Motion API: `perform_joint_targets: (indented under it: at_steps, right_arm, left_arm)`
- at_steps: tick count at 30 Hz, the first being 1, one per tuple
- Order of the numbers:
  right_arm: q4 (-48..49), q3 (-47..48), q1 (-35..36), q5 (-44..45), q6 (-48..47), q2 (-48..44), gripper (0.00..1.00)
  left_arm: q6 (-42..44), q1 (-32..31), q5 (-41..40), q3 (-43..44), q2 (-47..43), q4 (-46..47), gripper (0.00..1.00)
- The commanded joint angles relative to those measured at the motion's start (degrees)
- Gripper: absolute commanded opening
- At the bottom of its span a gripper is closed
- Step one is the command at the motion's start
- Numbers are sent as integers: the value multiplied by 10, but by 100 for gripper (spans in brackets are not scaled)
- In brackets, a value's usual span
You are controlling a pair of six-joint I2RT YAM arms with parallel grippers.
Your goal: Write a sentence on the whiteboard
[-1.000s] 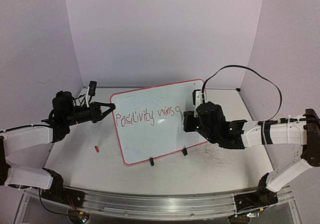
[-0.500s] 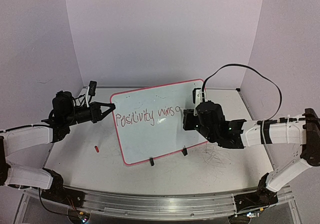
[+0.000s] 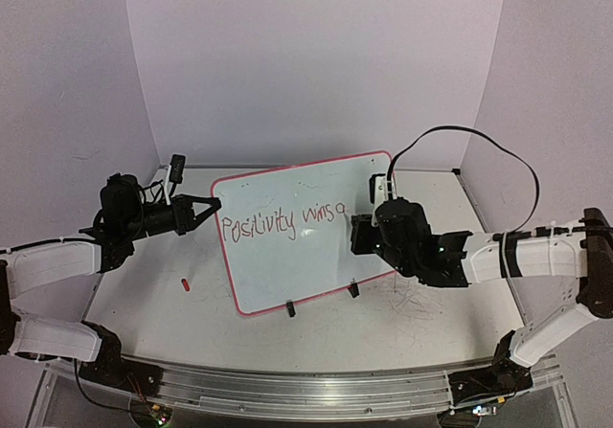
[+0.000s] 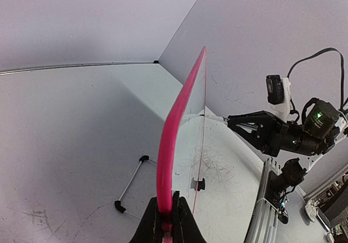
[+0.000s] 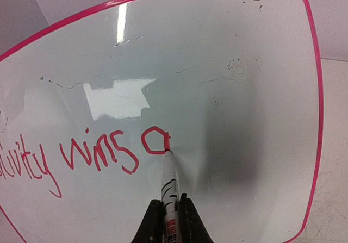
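Right wrist view: you lose the left of the sentence [image 5: 100, 155] off-frame, only "ivity wins" and a loop readable | right gripper [image 5: 167, 220] clamped on marker [image 5: 169, 180], tip touching that loop | left gripper [image 4: 165, 221] pinched on left rim of upright whiteboard [image 4: 181, 112]

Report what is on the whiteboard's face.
The sentence reads "Positivity wins" plus a looped letter on the whiteboard; the marker tip touches that loop, held in the right end effector. From above, that end effector covers the board just beyond the writing.
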Motion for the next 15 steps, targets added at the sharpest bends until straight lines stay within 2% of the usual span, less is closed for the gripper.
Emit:
perform_joint_targets:
  at_steps: [1,5,8,15]
  right_arm:
    - [-15,2,0,21,0,-22,0]
    - [-14,9,0,33,-16,-49,0]
    - [7,7,-3,9,-30,-67,0]
    - [28,35,-16,-11,-49,-27,0]
  left_arm:
    - [31,-7,1,6,-3,-2,0]
    - [30,-6,1,6,-1,-2,0]
    - [31,-6,1,7,-1,-3,0]
    - [31,-7,4,9,2,-3,0]
